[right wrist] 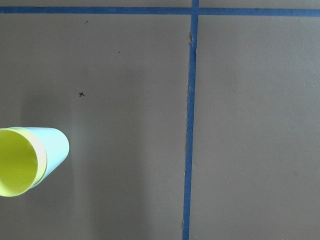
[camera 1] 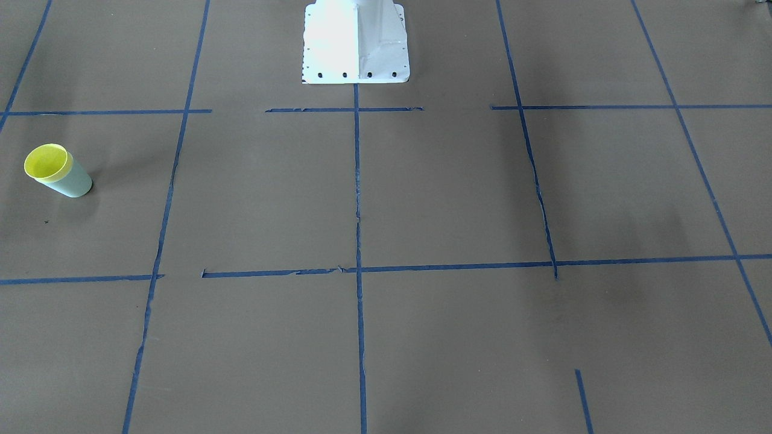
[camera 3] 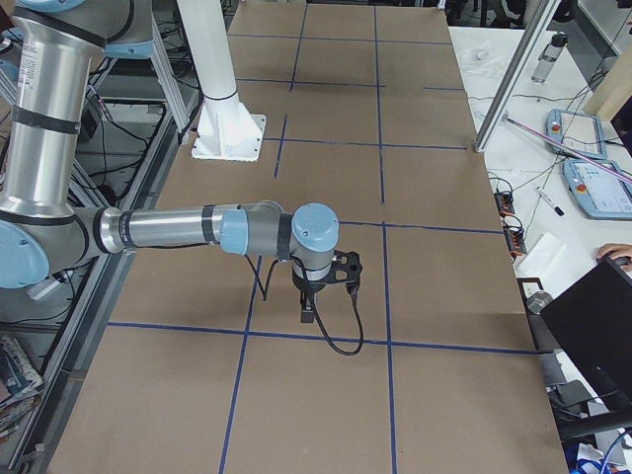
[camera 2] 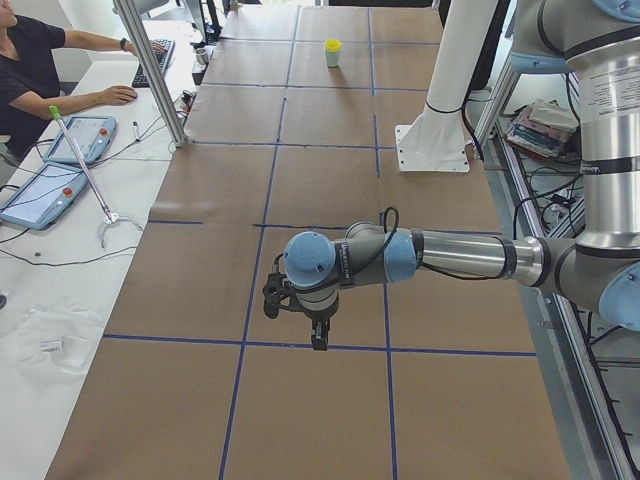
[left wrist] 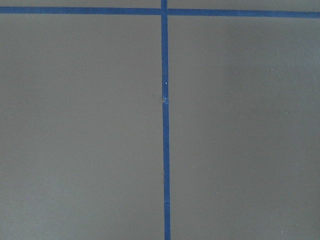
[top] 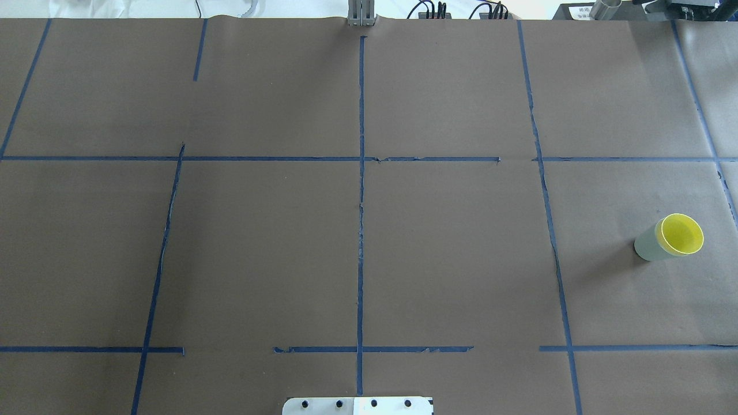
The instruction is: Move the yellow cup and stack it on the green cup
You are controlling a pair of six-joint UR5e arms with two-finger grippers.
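Note:
The yellow cup (camera 1: pixel 46 163) sits nested inside the green cup (camera 1: pixel 75 181), and the pair stands upright on the brown table on my right side. From overhead the yellow cup (top: pixel 682 234) fills the mouth of the green cup (top: pixel 648 245). In the right wrist view the yellow cup (right wrist: pixel 15 167) and green cup (right wrist: pixel 55 145) lie at the left edge. No fingers touch them. My left gripper (camera 2: pixel 318 340) hangs over the table's near end, far from the stack. My right gripper (camera 3: pixel 307 314) points down above a tape line. I cannot tell whether either gripper is open or shut.
Blue tape lines (top: pixel 361 202) grid the brown table. The white robot pedestal (camera 1: pixel 356 42) stands at the table's robot-side edge. A person (camera 2: pixel 30 70) sits at a side desk with tablets (camera 2: pixel 40 195), and a metal post (camera 2: pixel 150 70) stands beside it.

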